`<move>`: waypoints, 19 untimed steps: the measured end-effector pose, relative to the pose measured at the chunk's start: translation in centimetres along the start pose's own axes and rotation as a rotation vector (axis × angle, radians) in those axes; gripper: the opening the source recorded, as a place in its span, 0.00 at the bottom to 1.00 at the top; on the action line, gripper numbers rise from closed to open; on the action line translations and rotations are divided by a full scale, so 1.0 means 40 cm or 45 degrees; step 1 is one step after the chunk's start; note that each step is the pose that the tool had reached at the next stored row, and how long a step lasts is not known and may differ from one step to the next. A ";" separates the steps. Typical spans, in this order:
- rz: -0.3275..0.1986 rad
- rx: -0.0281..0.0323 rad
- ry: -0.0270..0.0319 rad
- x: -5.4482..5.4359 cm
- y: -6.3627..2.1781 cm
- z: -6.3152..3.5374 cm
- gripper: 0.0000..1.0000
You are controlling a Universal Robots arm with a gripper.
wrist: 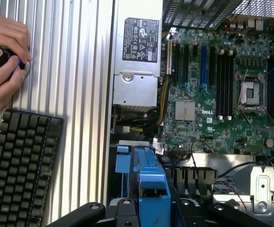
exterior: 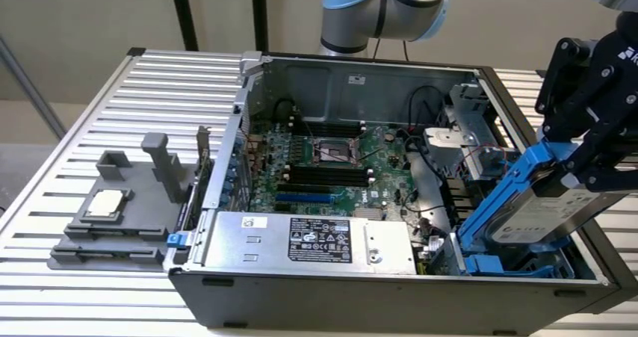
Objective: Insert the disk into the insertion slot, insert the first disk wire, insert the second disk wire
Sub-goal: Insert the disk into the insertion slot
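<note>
Step 1 of 3 is judged to be in progress, with nothing completed yet.

- The silver rectangular hard drive with a white label, clipped in a bright blue plastic carrier (exterior: 543, 202), is clamped at its upper end by the black gripper (exterior: 590, 161). The jaws are closed on the carrier's sides.
- The disk is held tilted over the corner of the open grey computer case (exterior: 399, 296) at the exterior view's right. Its lower end sits at the mouth of the grey-blue plastic drive bay with blue tabs (exterior: 485, 264).
- Most of the disk body is seen above the bay, so it is not seated. How far the lower edge has gone in cannot be told.
- Neither disk wire is seen plugged into the disk, so both wire steps are judged outstanding.
- The silver power-supply box with a black label (exterior: 309, 240) and the green motherboard (exterior: 329, 158) are left untouched, as is the grey stand with a chip (exterior: 110, 210) on the slatted table.
- In the wrist view, a person's hand (wrist: 2, 56) is seen beside a black keyboard (wrist: 18, 165), well apart from the case.
</note>
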State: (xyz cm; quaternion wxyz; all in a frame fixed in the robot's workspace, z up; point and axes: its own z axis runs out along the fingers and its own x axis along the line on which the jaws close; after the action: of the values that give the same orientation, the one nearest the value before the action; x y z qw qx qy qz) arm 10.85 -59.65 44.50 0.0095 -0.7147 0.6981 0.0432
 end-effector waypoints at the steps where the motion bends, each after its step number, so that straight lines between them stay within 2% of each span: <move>1: 0.000 0.0001 -0.0001 0.000 0.000 0.001 0.33; 19: -0.006 0.0002 -0.0076 0.005 0.000 0.023 0.33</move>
State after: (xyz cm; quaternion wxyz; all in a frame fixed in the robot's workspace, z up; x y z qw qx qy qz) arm 10.80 -59.76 43.56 0.0117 -0.7162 0.6963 0.0453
